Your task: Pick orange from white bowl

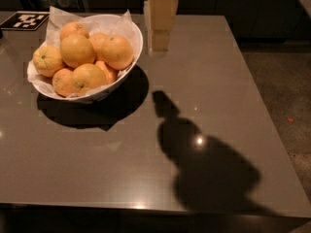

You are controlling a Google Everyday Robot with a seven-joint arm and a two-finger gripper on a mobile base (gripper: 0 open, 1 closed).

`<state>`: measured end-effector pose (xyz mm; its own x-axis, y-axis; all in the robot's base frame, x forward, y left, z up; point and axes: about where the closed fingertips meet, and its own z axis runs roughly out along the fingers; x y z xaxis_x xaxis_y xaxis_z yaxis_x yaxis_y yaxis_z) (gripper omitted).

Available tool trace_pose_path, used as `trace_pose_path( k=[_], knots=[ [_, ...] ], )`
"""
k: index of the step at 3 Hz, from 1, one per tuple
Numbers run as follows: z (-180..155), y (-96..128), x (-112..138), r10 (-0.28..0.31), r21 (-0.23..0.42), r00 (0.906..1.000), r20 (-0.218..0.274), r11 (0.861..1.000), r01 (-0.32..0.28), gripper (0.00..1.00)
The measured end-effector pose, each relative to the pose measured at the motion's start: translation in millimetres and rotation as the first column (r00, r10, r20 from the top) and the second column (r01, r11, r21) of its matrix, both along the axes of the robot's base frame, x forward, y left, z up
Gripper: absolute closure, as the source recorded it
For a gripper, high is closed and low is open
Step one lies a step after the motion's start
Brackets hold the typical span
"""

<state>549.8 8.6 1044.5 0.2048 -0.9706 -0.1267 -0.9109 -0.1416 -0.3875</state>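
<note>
the white bowl (138, 39) sits on the far left part of a dark grey table (228, 76), lined with crinkled white paper (59, 16) that sticks up past its rim at the back. about seven oranges are heaped in it. the orange (77, 50), large, round and smooth, lies high in the pile toward the left-centre, touching a similar fruit (117, 52) on its right and a paler, bumpy one with a stem dimple (47, 60) on its lower left. the gripper (158, 40), cream-coloured, hangs pointing down above the table just beside the bowl's right rim, apart from the fruit; whether it is spread or closed i cannot tell. a black-and-white marker tag (24, 20) lies at the far left corner. the arm's shadow (209, 171) falls across the table's near right
</note>
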Motion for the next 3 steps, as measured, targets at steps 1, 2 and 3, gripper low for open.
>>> trace_pose_path(
  k=[1,2,3],
  knots=[
    [2.4,6.8,3.8,0.008,0.016,0.9998,0.020,1.000,-0.008,0.00],
    [-7.4,11.8,28.3,-0.083,0.006,0.9964,-0.013,0.996,0.083,0.00],
    [-22.1,27.1,56.4,-0.203,0.038,0.9761,-0.078,0.978,0.206,0.00]
  ],
)
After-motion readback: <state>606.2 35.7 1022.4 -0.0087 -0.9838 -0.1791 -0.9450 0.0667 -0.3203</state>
